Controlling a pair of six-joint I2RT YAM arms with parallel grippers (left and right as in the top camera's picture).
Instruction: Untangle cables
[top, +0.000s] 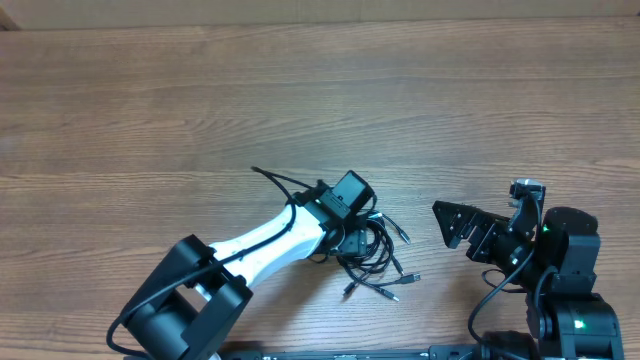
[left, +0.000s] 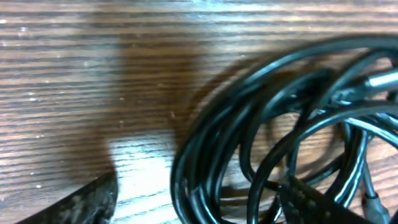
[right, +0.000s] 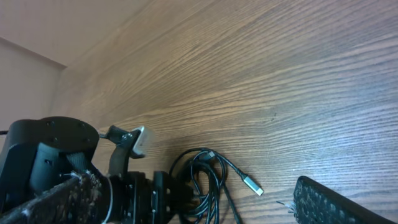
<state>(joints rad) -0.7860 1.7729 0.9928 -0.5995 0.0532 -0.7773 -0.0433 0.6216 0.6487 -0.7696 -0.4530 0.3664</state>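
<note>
The cables (top: 375, 255) lie in a tangled black pile on the wooden table (top: 150, 110), with plug ends (top: 410, 278) sticking out to the right and front. My left gripper (top: 350, 238) is low over the pile's left side. In the left wrist view its fingers (left: 93, 200) stand wide apart, the gripper (left: 202, 208) is open, and a bundle of cable loops (left: 205, 155) lies between them. My right gripper (top: 462, 232) hovers open to the right of the pile, holding nothing. In the right wrist view the cables (right: 208, 174) and a silver plug (right: 252, 185) lie ahead of it.
The left arm's own cable loops out toward the upper left, beside the left arm's white link (top: 270, 240). The right arm's base (top: 570, 290) sits at the front right. Bare wood surrounds the pile.
</note>
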